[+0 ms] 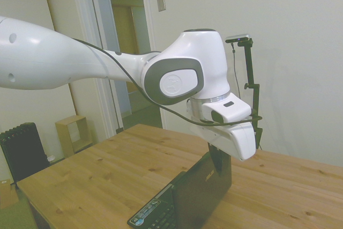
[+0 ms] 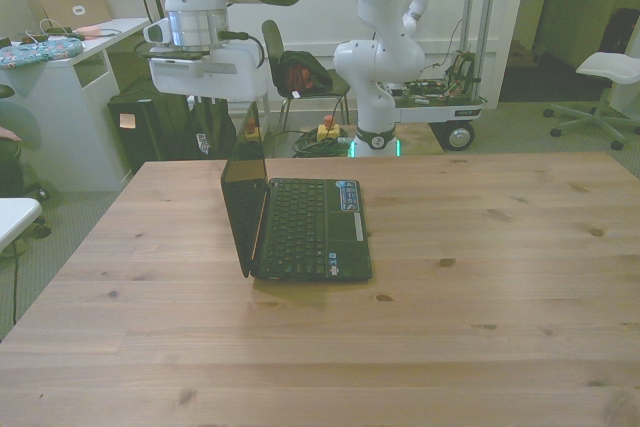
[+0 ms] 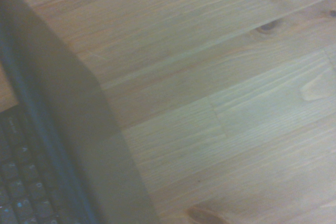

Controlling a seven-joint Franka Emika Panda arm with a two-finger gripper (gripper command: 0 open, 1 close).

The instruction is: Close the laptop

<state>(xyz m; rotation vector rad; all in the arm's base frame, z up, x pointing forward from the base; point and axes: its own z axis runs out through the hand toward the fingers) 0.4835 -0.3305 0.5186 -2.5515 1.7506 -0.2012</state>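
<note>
One laptop [image 2: 300, 227]: black, open on the wooden table [image 2: 480, 277], toward the front view's left of the tabletop.
Lid: standing nearly upright on the front view's left side of the base; in the side view its dark back [image 1: 206, 186] faces the camera, with a small silver logo near the top edge.
Keyboard: dark, lying flat to the front view's right of the lid; small coloured stickers [image 2: 347, 193] sit at the palm-rest corner farthest from the front camera.
Arm: white, reaching in from the side view's left, wrist bent downward over the lid.
Gripper [image 1: 217, 160]: hanging just above and in front of the top edge of the lid in the side view; in the front view it [image 2: 212, 132] is to the left of the lid's top corner.
Fingers: one dark finger shows in the side view; whether the pair stands apart or together I cannot tell, and contact with the lid is unclear.
Wrist view: blurred; the lid's dark edge [image 3: 63, 114] runs diagonally, keys on one side, bare table planks [image 3: 226, 98] with knots on the other.
</note>
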